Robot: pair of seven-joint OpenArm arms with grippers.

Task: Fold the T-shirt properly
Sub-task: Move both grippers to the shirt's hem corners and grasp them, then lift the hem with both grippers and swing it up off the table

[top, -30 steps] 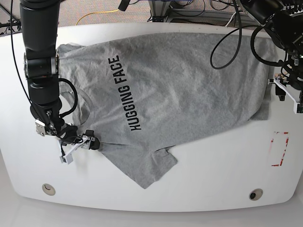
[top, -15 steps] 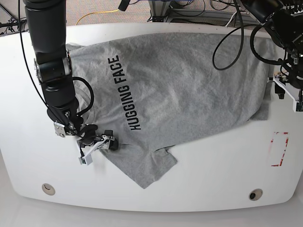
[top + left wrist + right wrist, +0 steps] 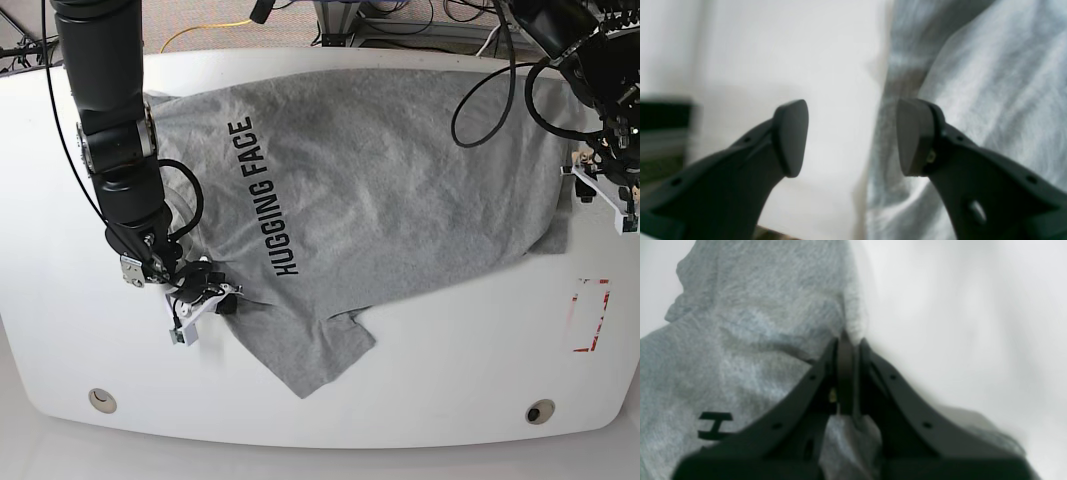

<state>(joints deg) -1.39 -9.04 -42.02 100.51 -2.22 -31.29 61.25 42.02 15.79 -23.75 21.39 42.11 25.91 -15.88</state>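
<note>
Two arms work over a white, round-cornered table (image 3: 420, 350) with a smooth matte top. Most of that top is covered by the T-shirt (image 3: 400, 180), a soft heather-grey knit lying printed side up, rumpled into shallow wrinkles, with black block lettering (image 3: 265, 195) running along it.

At the left of the base view, the right tool (image 3: 213, 292) sits at the shirt's near-left edge. Its dark, tapering fingers are pressed together on a pinch of grey cloth, and the wrist view shows fabric bunched up between and behind them. Bare table lies left of and below that grip, with open room out to the rim. One sleeve (image 3: 325, 360) juts toward the near edge as a blunt, folded point; beyond it the table is bare.

Farther right, the shirt's hem side ends in a wavy border close to the table's right edge. A red-outlined rectangle (image 3: 590, 315) is marked on the table just below there. The left tool (image 3: 851, 136) hovers over that border with its two rounded black pads spread apart, gripping nothing: one pad is over white table, the other over grey cloth.
</note>
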